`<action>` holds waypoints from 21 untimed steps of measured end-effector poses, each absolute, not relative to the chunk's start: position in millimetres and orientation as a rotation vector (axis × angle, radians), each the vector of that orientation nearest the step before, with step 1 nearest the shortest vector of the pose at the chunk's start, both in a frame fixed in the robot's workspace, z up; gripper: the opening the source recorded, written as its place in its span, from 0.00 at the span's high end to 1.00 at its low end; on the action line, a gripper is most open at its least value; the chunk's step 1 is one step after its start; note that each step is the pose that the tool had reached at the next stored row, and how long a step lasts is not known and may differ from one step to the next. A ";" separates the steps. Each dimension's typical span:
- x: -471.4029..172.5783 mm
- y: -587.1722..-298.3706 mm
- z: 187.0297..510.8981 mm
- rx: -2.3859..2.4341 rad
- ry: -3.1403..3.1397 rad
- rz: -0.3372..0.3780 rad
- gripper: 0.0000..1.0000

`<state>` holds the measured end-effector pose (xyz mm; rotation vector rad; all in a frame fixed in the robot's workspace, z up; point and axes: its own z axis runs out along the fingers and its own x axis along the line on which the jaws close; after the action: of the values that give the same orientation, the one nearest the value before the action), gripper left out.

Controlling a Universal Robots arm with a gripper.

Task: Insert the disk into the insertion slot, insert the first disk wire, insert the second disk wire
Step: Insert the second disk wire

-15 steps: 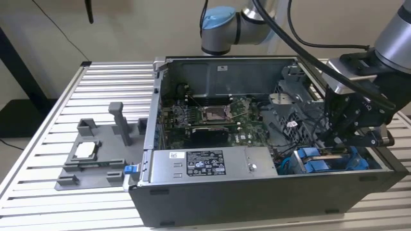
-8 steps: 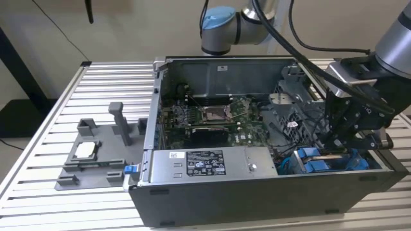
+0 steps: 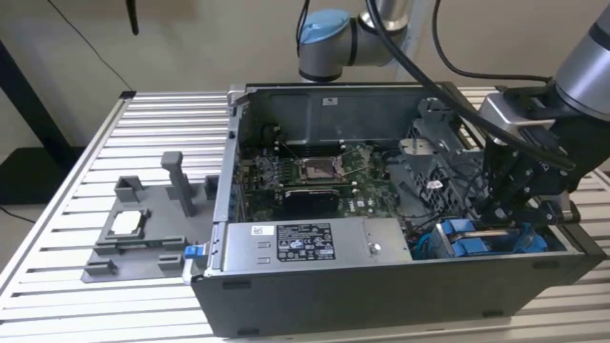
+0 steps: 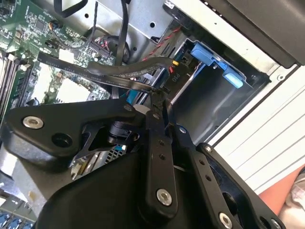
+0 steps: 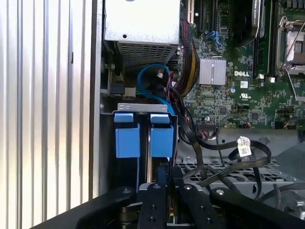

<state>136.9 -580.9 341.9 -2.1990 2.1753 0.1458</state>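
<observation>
My black jaws [image 4: 159, 102] pinch a flat black wire connector [image 4: 164, 88], aimed toward the blue-framed silver-grey disk [image 3: 486, 239] seated at the open computer case's [image 3: 381, 293] four o'clock corner.

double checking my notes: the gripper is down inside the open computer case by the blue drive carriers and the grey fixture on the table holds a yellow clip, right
Nearly. The gripper is indeed down inside the open computer case, by the blue drive carriers. The mistake is the colour: the clip at the edge of the grey fixture is blue, not yellow, as the exterior view shows.
</observation>
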 end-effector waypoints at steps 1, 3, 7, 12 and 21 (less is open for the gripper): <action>137.0 -580.9 341.5 -2.197 2.177 0.146 0.84; 137.3 -580.9 340.5 -2.193 2.181 0.146 0.84; 137.6 -580.9 337.6 -2.185 2.189 0.145 0.84; 137.6 -580.9 335.9 -2.184 2.191 0.145 0.84; 137.6 -580.9 334.9 -2.184 2.191 0.145 0.84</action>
<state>137.6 -580.9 334.9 -2.1838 2.1907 0.1451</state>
